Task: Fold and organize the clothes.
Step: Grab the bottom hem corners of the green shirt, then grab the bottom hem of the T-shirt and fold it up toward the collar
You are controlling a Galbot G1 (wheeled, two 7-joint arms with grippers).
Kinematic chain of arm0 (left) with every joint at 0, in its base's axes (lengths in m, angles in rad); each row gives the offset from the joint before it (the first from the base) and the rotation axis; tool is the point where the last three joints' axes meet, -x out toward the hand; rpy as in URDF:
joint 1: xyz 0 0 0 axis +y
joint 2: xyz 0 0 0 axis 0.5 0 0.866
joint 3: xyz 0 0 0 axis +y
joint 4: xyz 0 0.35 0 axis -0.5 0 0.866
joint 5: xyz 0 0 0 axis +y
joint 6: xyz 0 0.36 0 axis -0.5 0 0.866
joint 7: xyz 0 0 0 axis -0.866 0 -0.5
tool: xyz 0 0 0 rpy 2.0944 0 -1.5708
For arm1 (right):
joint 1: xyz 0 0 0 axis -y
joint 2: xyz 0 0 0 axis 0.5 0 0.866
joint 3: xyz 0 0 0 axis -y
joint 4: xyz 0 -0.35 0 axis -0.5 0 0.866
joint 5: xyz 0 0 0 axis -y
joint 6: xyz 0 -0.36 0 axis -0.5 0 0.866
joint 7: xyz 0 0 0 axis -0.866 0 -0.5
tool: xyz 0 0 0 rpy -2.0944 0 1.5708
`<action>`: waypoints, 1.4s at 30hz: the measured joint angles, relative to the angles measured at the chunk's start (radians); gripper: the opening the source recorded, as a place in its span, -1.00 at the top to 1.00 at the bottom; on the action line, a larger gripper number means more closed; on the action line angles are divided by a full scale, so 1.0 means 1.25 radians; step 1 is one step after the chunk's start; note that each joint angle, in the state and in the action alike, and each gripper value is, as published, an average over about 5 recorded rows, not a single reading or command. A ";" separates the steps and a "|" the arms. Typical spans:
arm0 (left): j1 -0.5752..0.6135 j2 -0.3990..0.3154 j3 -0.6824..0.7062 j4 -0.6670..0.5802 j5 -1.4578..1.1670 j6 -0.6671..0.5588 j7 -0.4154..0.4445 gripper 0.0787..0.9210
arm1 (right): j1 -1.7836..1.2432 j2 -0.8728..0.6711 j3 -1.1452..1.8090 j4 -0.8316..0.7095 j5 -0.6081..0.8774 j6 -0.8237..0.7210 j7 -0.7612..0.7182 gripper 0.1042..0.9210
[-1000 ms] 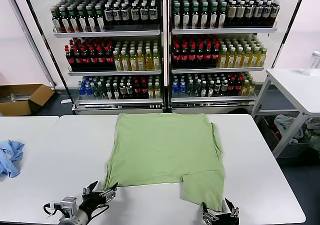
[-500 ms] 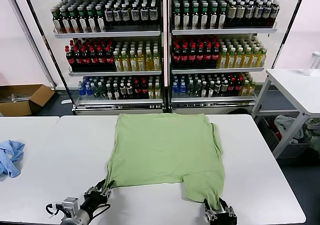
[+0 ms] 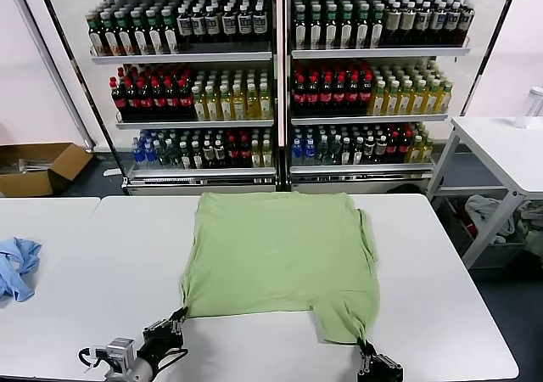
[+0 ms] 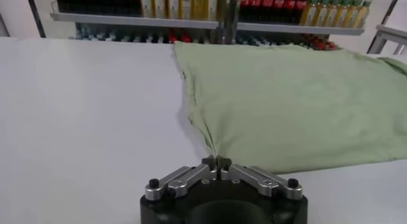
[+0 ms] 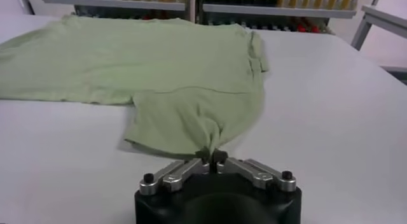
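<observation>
The clothes, a light green shirt (image 3: 276,255), lies spread flat on the white table (image 3: 102,255), back side up. My left gripper (image 3: 176,318) is shut on the shirt's near left corner; in the left wrist view the fabric (image 4: 286,98) is pinched between the closed tips of that gripper (image 4: 217,163). At the near right, my right gripper (image 3: 366,350) is shut on the tip of the sleeve flap that hangs toward me; the right wrist view shows this gripper (image 5: 210,156) pinching the bunched sleeve (image 5: 191,117).
A light blue cloth (image 3: 17,267) lies at the table's far left. Drink coolers full of bottles (image 3: 276,76) stand behind the table. A cardboard box (image 3: 38,165) sits on the floor at the left, and another white table (image 3: 505,148) stands at the right.
Both grippers have gone from open to shut, each on a near corner of the shirt. The right sleeve flap has bunched up and drawn slightly away from the front edge.
</observation>
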 measured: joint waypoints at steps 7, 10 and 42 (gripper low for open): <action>-0.008 0.004 -0.015 -0.021 -0.011 -0.045 -0.004 0.99 | 0.013 -0.013 0.035 0.035 -0.011 0.011 -0.017 0.99; -0.016 0.006 -0.022 -0.035 -0.021 -0.064 -0.007 0.99 | 0.025 -0.017 0.053 0.044 -0.011 0.011 -0.023 0.99; -0.332 -0.023 0.117 0.102 -0.024 -0.050 -0.053 0.99 | 0.528 -0.022 -0.033 -0.261 -0.115 0.046 -0.152 0.99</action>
